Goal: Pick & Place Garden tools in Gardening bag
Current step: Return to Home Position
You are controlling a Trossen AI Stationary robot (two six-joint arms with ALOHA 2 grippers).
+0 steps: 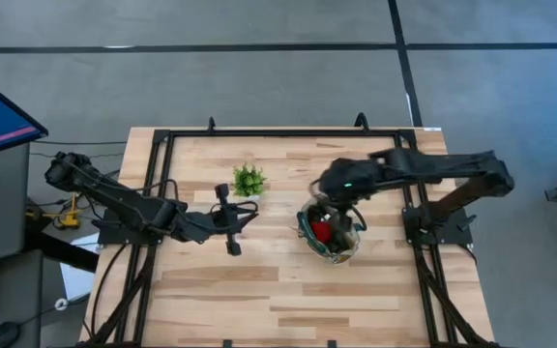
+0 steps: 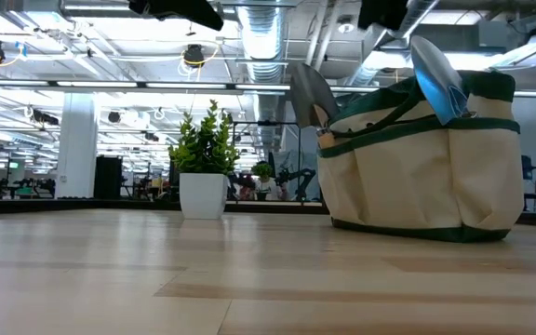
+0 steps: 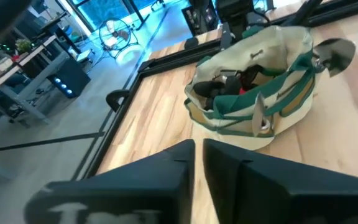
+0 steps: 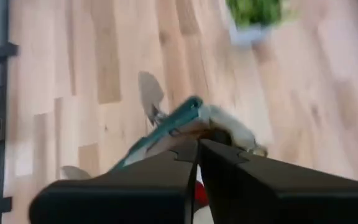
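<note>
The gardening bag (image 1: 334, 235), beige canvas with green trim, stands upright on its base at the table's right middle. The garden tools are in it: two silver trowel blades (image 2: 313, 93) (image 2: 435, 67) stick up out of it, and red and black pieces (image 3: 238, 81) lie inside. My right gripper (image 4: 197, 155) hangs shut above the bag's mouth, clear of it and with nothing between its fingers. My left gripper (image 3: 199, 158) hovers over the table's left middle, pointing at the bag. Its fingers are together with nothing between them.
A small green potted plant (image 1: 249, 181) in a white pot stands on the table behind and to the left of the bag. A black frame (image 1: 288, 132) runs along the table's edges. Bare wood lies along the near side (image 1: 288, 300).
</note>
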